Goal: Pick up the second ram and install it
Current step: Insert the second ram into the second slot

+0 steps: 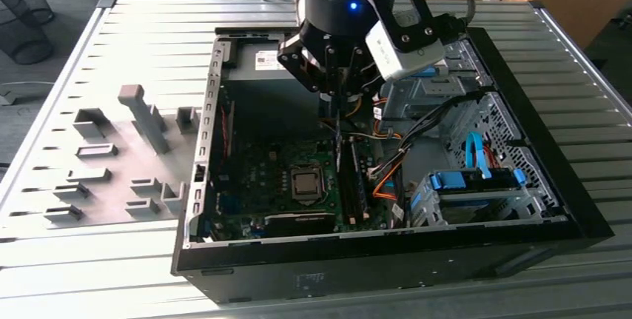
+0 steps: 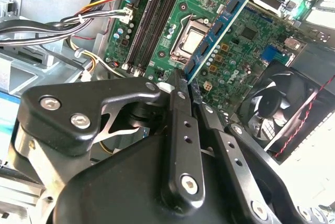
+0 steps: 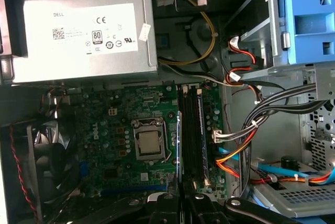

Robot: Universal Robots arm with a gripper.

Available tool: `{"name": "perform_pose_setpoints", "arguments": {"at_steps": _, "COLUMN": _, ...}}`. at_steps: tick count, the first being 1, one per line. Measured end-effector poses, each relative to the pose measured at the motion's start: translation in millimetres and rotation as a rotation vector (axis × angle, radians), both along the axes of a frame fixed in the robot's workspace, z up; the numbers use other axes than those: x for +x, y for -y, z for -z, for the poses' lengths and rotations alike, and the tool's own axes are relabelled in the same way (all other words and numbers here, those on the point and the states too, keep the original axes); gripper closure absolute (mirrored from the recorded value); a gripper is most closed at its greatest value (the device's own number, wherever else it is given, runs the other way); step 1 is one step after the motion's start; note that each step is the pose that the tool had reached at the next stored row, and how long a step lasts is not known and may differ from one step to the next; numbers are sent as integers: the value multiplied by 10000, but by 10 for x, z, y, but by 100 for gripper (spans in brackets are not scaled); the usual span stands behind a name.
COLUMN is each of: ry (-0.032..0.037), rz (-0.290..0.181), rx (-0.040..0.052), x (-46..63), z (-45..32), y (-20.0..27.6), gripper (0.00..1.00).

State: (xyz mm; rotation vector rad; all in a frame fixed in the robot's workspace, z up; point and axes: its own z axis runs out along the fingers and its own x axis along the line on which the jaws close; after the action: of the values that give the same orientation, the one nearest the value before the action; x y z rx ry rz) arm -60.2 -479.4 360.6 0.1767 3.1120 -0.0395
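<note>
My gripper (image 1: 336, 101) hangs inside the open computer case (image 1: 553, 208), over the motherboard (image 1: 266, 178). It is shut on the second ram (image 2: 222, 25), a thin blue-green stick with dark chips, clamped near the middle between the fingers (image 2: 179, 90). In the exterior view the ram (image 1: 339, 135) lies lengthwise under the gripper, in line with the memory slots. In the first wrist view the stick shows edge-on (image 3: 179, 145), just beside the black memory slots (image 3: 191, 135) and between them and the processor socket (image 3: 149, 145). I cannot tell whether it touches the board.
A grey power supply (image 3: 84, 30) fills the case's far end. Bundled cables (image 3: 246, 130) run past the slots to the blue drive bay (image 1: 474, 182). A black fan (image 2: 282, 98) sits by the board. Grey fixture blocks (image 1: 138, 112) stand on the table at the exterior view's left.
</note>
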Motion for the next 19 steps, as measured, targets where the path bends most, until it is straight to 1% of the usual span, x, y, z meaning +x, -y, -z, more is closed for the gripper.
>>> {"name": "perform_pose_setpoints", "arguments": {"at_steps": 19, "ry": 0, "rz": 0, "rx": 0, "x": 0, "z": 78, "y": 0, "gripper": 86}}
